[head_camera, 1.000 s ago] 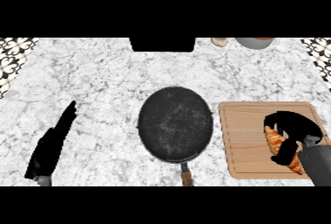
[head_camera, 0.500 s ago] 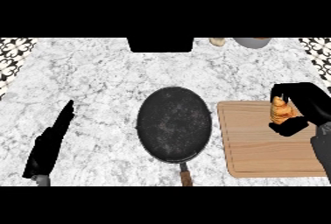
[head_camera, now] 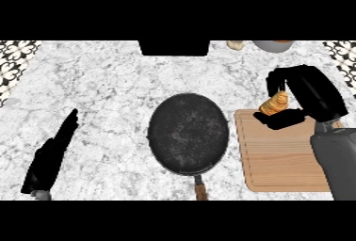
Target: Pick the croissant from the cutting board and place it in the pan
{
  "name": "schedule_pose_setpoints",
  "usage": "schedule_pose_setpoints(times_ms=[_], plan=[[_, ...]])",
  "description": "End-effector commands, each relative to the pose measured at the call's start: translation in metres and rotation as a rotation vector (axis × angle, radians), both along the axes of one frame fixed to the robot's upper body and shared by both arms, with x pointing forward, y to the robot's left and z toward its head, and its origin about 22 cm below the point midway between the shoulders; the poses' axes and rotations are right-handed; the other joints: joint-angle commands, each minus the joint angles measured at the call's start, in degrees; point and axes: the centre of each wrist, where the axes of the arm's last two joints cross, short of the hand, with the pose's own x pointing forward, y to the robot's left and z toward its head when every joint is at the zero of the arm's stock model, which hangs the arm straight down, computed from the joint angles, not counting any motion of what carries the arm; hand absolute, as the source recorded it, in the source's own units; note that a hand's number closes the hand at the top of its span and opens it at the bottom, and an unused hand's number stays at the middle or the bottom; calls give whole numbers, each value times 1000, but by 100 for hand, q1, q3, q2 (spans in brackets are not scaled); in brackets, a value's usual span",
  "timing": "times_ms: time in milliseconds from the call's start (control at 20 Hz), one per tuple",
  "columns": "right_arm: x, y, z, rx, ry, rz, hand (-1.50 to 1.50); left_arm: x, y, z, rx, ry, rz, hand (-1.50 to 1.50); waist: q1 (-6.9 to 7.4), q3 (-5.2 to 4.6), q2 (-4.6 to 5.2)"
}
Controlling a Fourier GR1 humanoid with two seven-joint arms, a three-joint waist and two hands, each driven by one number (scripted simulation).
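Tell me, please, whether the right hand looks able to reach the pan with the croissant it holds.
Probably yes: the right hand, curled round the croissant, hangs over the cutting board's far left corner; the pan lies beside the board, nothing between.

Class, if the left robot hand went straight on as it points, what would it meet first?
The way looks free: the left robot hand points along the counter, passing left of the pan; depth unclear.

I see a smooth counter (head_camera: 104,84) of white, grey-veined marble. The pan (head_camera: 188,134) is dark, matt, speckled metal with a brown wooden handle (head_camera: 201,190). The cutting board (head_camera: 278,160) is pale, fine-grained wood. The croissant (head_camera: 275,102) looks golden and ridged, the right hand (head_camera: 309,89) matt black.
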Motion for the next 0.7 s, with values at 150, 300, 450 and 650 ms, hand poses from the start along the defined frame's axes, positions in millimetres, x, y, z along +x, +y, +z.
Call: schedule_pose_setpoints(times_ms=[150, 300, 450, 650], plan=[[13, 90, 3, 95, 83, 108, 150, -2, 7, -4, 4, 5, -2, 0, 43, -1, 16], [24, 120, -18, 127, 136, 106, 150, 7, -9, 14, -8, -1, -22, 0, 58, 3, 23], [29, 157, -27, 153, 215, 123, 150, 13, -2, 6, -12, -2, -13, 0, 90, 1, 37], [45, 178, -50, 137, 236, 134, 150, 9, -2, -8, 10, -16, -13, 0, 132, 1, 47]])
